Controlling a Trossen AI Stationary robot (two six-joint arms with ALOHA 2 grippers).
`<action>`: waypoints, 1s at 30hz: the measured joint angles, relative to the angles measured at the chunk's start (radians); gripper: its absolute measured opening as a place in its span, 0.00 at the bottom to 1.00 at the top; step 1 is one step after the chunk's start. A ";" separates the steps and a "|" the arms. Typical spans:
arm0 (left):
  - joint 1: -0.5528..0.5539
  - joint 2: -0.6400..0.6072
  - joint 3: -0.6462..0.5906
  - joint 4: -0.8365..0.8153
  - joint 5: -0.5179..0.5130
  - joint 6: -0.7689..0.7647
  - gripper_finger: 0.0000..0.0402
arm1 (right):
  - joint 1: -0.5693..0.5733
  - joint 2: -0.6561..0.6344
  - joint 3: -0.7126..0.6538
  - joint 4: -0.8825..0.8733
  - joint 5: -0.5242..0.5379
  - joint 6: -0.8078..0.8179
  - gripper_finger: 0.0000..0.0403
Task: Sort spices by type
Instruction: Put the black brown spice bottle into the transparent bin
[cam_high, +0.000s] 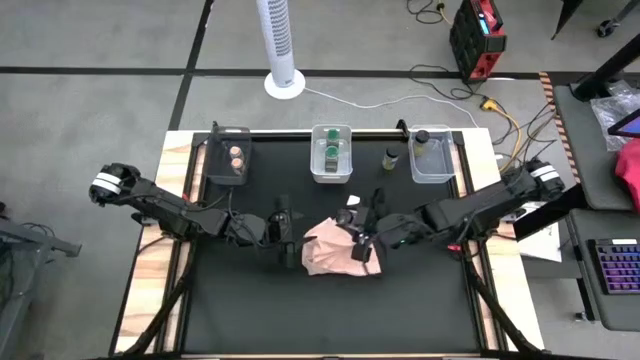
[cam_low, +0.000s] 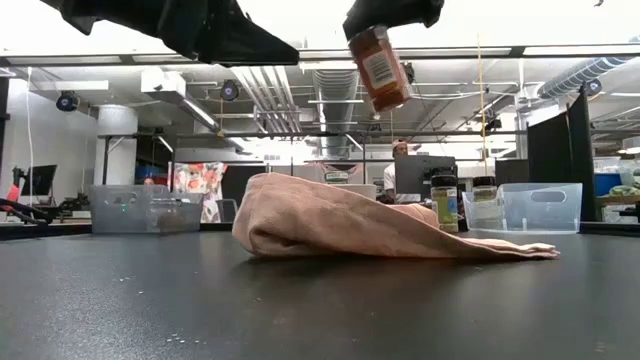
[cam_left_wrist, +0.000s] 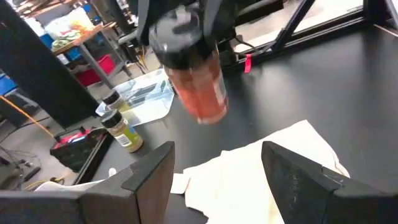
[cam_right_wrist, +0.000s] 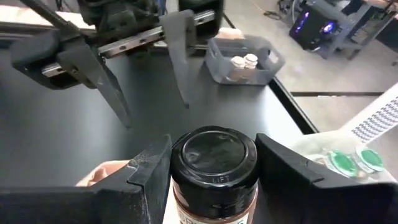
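Above the crumpled pink cloth (cam_high: 335, 250) at the middle of the black table (cam_high: 330, 310), a black-lidded spice jar (cam_low: 380, 66) with reddish contents is clasped by the right gripper (cam_right_wrist: 213, 163), its two fingers pressed against the lid's sides. In the low view the jar is seen hanging tilted, clear of the cloth, with open air beneath it. Only in the right wrist view is the embossed lid top (cam_right_wrist: 213, 155) seen, and beyond it the left gripper (cam_right_wrist: 152, 81), whose fingers stand apart with nothing between them. In the left wrist view the same jar is seen from the side, just beyond those spread fingers (cam_left_wrist: 152, 177).

From the high view alone the row at the table's far edge can be read: a left bin (cam_high: 228, 160) with tan-lidded jars (cam_high: 236, 158), a middle bin (cam_high: 332, 152) with green-lidded jars (cam_high: 332, 148), and a right bin (cam_high: 434, 155) with one dark-lidded jar (cam_high: 421, 137) in it. One further dark-lidded jar (cam_high: 390, 157) stands on the table between the middle and right bins. The near half of the table is left bare, and wooden strips (cam_high: 155, 270) are exposed along both side edges.
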 joint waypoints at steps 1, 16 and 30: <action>0.000 0.000 0.000 0.000 -0.002 0.000 0.56 | 0.000 -0.019 -0.014 0.005 0.002 0.000 0.47; 0.000 -0.005 0.002 -0.001 -0.008 0.000 0.56 | 0.000 -0.227 -0.313 0.351 0.075 -0.051 0.47; 0.000 -0.005 0.002 -0.001 -0.008 -0.015 0.56 | 0.000 -0.232 -0.351 0.471 0.074 -0.092 0.47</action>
